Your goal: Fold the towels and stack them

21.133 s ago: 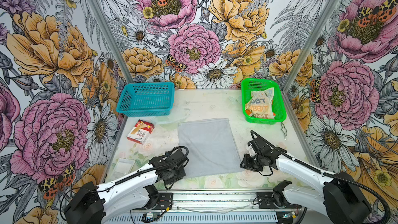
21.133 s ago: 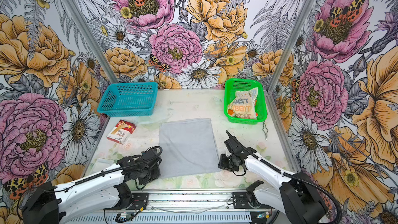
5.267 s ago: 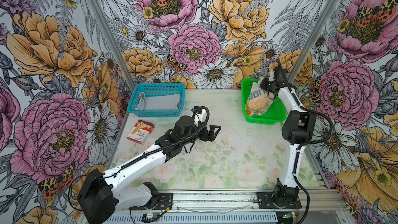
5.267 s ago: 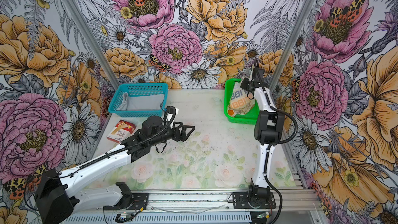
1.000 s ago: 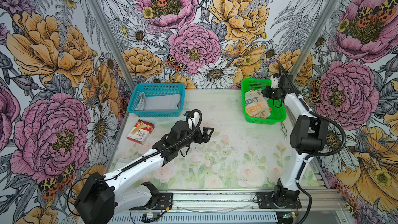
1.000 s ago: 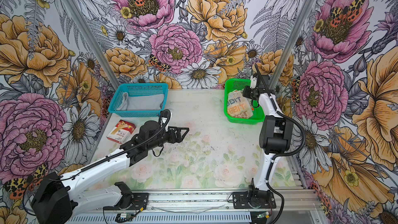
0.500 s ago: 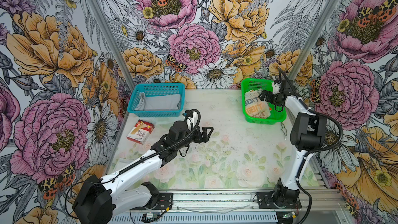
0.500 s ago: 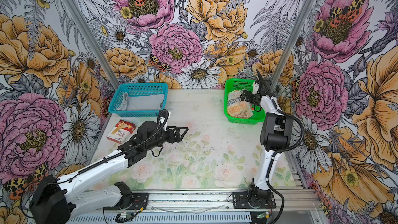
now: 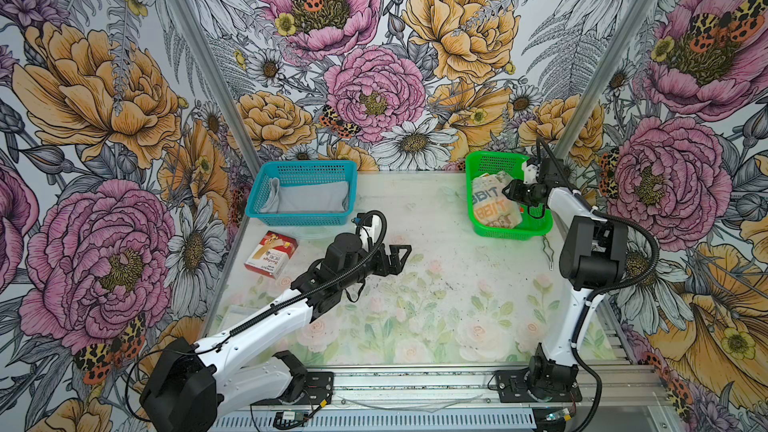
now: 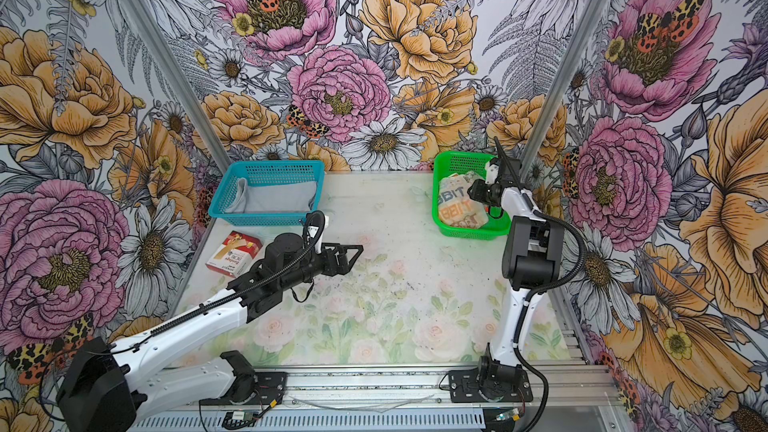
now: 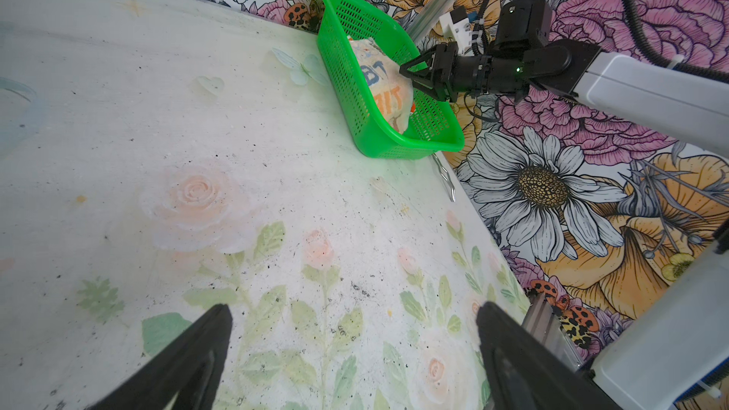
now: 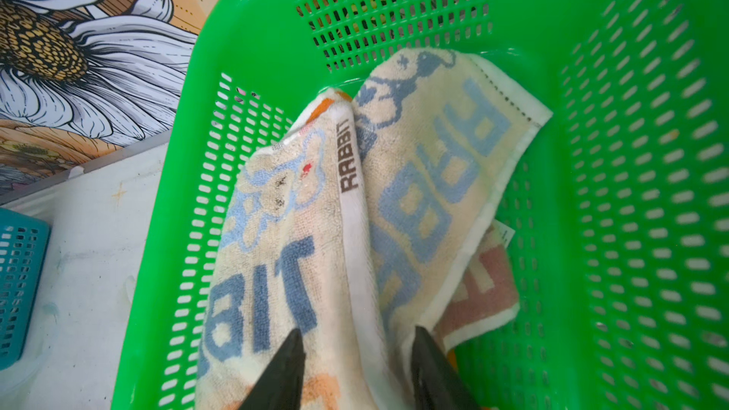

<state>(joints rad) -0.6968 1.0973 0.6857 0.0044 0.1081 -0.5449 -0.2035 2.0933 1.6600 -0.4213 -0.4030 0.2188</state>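
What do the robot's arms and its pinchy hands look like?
The left arm and the right arm both have long white tube parts with chunky black joints and black bases. A black ribbed cable loops along each one. The left gripper and the right gripper are black, each with two pointy, triangle-shaped fingers. A tiny green light glows near the right gripper.

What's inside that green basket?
A crumpled cream RABBIT towel fills the green basket, a fold pinched by the right gripper. Beneath it an edge of orange-pink cloth peeks out; the rest of that cloth and the basket floor under the towel are covered.
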